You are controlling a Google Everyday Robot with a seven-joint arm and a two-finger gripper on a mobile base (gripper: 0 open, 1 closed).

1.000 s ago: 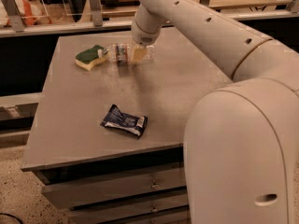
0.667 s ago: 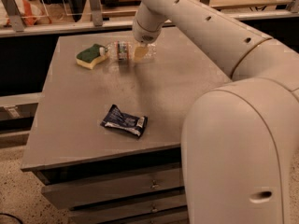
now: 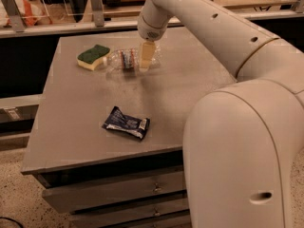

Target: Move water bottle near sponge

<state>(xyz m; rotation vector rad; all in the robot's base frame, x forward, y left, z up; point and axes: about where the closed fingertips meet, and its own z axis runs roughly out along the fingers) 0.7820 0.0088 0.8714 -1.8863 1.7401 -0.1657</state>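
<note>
The small clear ribbed plastic water bottle with a red-green label band (image 3: 126, 60) lies on its side toward the far edge of the flat grey table top (image 3: 80, 113). Its long axis runs from 9 to 3 o'clock as the camera sees the table, and what looks like the cap end points to 9. The cream two-finger gripper (image 3: 146, 63) hangs from the arm over the 3 o'clock part of the bottle, at or just past the label band, and comes down from above across that axis. Whether it pinches the bottle or merely stands about it, I cannot tell, as the near cream part hides the contact. The small wavy-edged sponge with a dark green top over pale yellow foam (image 3: 93, 57) sits at 9 o'clock from the bottle, just beside the cap end; touching or a sliver apart is unclear. By my judgement the bottle already lies near the sponge, so what remains is a lift straight up (a round bottle on its side may roll toward 12 or 6 if nudged). A dark blue crinkled packet (image 3: 126, 123) lies at 6 o'clock from the bottle, well apart and out of the way.
</note>
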